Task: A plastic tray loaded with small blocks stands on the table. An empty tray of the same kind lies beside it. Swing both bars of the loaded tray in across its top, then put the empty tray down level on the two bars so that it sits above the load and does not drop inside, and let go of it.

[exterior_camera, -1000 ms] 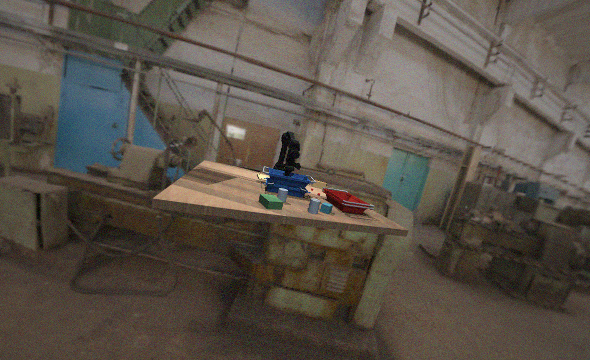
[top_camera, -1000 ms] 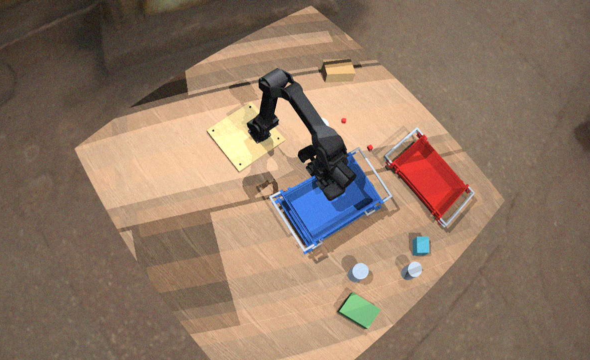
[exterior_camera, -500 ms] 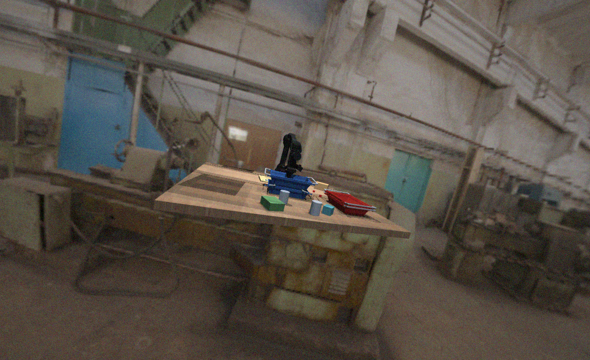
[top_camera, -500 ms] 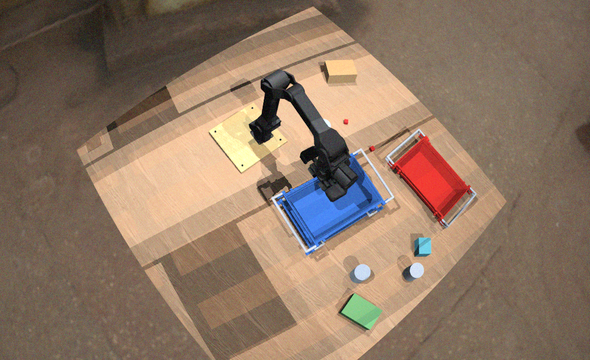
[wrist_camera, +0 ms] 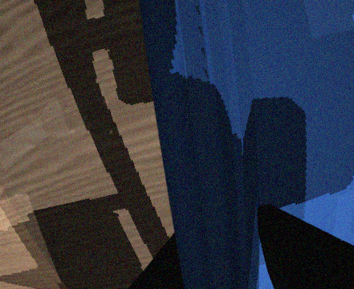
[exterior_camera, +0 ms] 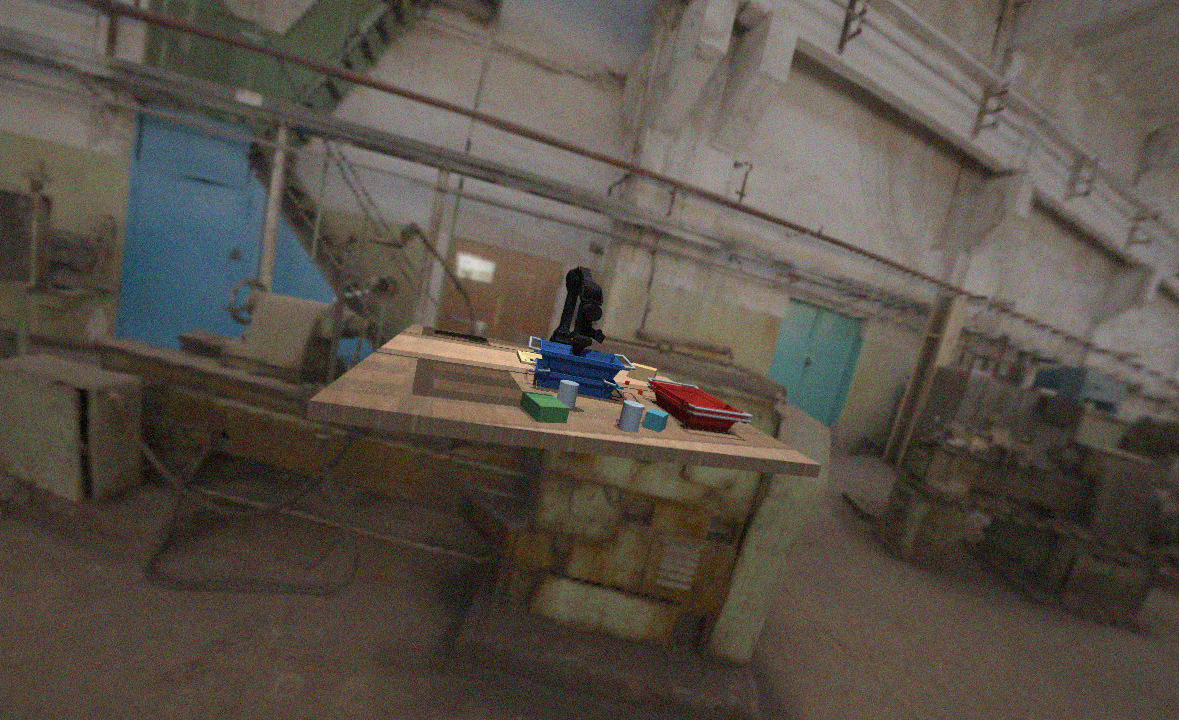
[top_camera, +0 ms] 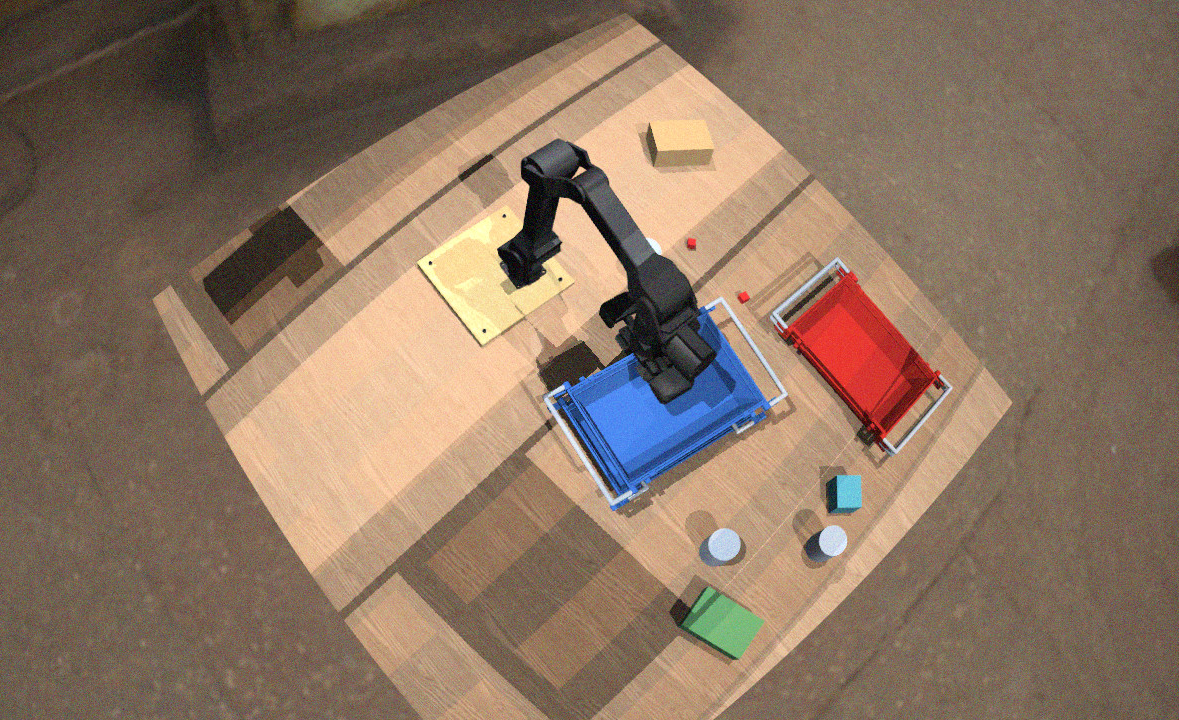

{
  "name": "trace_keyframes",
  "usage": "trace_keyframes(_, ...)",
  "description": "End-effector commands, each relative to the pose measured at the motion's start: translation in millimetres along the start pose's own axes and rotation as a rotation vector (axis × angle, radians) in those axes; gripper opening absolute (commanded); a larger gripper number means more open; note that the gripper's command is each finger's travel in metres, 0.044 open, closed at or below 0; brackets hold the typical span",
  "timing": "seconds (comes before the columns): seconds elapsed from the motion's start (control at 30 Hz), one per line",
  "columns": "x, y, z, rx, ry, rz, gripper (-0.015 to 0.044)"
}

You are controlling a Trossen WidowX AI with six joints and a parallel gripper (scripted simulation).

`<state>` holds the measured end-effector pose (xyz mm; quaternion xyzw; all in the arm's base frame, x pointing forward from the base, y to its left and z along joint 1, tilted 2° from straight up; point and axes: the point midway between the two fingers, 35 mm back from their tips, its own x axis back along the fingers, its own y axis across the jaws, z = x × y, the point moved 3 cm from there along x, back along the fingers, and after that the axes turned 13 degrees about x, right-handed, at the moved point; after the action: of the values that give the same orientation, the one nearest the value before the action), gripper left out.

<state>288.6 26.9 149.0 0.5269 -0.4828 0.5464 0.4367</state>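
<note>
The upper blue tray [top_camera: 647,429] [exterior_camera: 580,362] [wrist_camera: 209,181] is empty and looks about level, its pale wire bars out over its ends. Directly below it is the lower blue tray [exterior_camera: 566,385], whose load is hidden. Short pale wire pieces [top_camera: 743,427] show along the lower tray's front side; the rest of its bars is hidden. I cannot tell whether the upper tray rests on them. My gripper [top_camera: 643,352] [exterior_camera: 579,349] [wrist_camera: 229,222] is shut on the upper tray's long wall nearest the arm base.
A red tray [top_camera: 857,353] [exterior_camera: 691,407] stands to the right, its bars out. Two grey cylinders [top_camera: 723,544] [top_camera: 832,541], a cyan cube [top_camera: 844,494] and a green block [top_camera: 725,622] stand in front. A tan block [top_camera: 681,141] and two tiny red cubes [top_camera: 691,242] [top_camera: 743,296] lie behind.
</note>
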Motion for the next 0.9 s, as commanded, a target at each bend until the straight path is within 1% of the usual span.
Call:
trace_keyframes(0.0,-2.9,3.9,1.5,-0.008,-0.001,-0.019,0.0)
trace_keyframes(0.67,-2.9,3.9,1.4,-0.008,-0.001,-0.019,0.0)
trace_keyframes(0.87,-2.9,3.9,1.4,-0.008,-0.001,-0.019,0.0088)
